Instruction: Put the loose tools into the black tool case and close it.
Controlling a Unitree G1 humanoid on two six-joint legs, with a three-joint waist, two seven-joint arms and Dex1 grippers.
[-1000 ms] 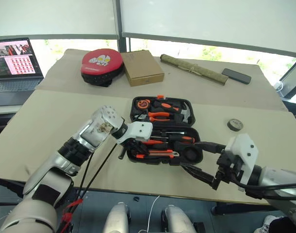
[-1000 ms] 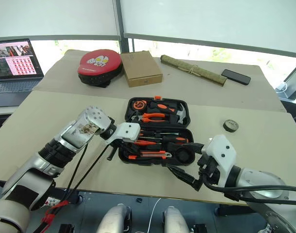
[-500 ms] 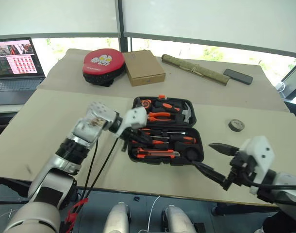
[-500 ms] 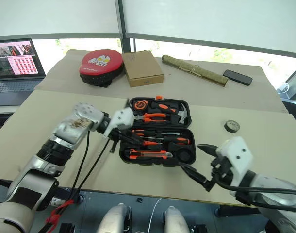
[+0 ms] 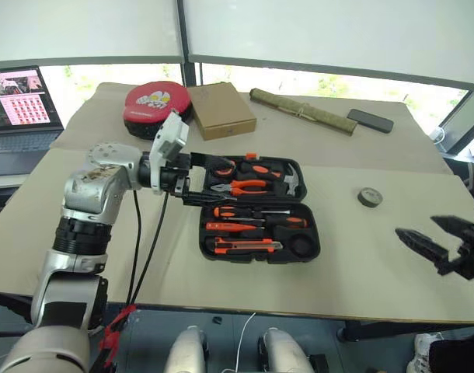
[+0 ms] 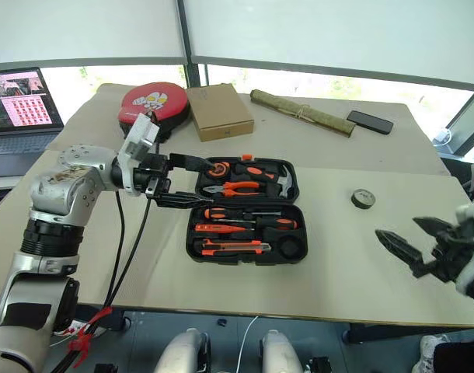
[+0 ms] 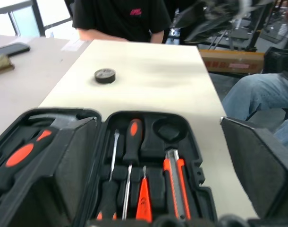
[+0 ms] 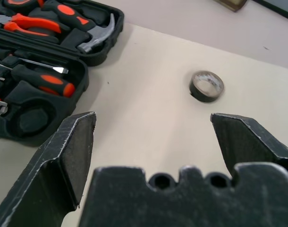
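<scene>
**Case open, tools seated, both jaws empty**

Black tool case (image 5: pixel 256 210) lies open mid-tabletop (image 5: pixel 361 256), lid half away from the robot. Near half holds the loose tools (image 5: pixel 249 228): orange/black screwdrivers in slots, utility knife (image 5: pixel 249 247) along the front edge. Lid half carries pliers, hammer, tape measure. No readable writing on case. Left gripper (image 5: pixel 210 180) hovers over the case's left edge, jaws spread, nothing held. Right gripper (image 5: pixel 433 241) is off to the right, jaws wide, empty. Tape roll (image 5: pixel 368 197) beyond it.
</scene>
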